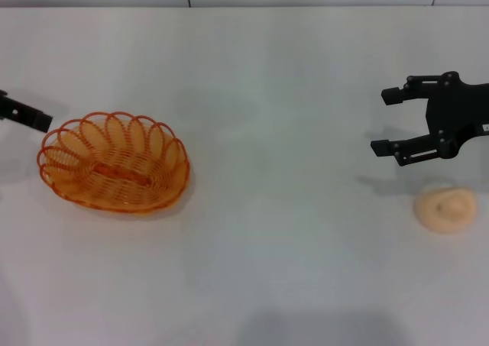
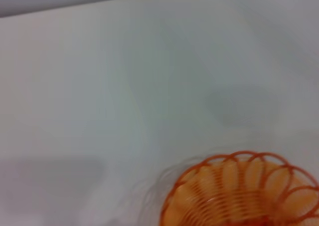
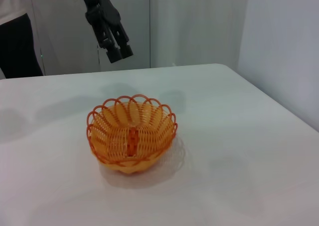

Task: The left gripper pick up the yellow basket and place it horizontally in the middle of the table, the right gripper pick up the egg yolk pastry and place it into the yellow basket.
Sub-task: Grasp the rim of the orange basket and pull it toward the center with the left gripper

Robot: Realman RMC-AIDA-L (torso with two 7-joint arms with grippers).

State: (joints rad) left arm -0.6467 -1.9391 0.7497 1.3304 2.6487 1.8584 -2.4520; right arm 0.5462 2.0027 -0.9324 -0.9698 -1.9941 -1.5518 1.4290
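Basket first: the oval, orange-yellow, wire-look yellow basket (image 1: pixel 113 163) with its scalloped looped rim sits upright on the plain white tabletop (image 1: pixel 267 94), over on the robot's left side and well short of the middle. It looks light, thin-walled and a little springy, so it would likely slide or tip if nudged; the looped rim seems the best place to take hold, one finger inside and one outside, at the end nearest the left arm. The black left gripper (image 1: pixel 34 119) hovers just beside that end of the rim, not touching; whether its jaws are apart or together cannot be told. On the far right, the black right gripper (image 1: pixel 393 122) hangs with jaws spread wide, just behind the small, pale peach, bun-like egg yolk pastry (image 1: pixel 445 208). That lump appears soft and crumbly, calling for a gentle squeeze across its sides.
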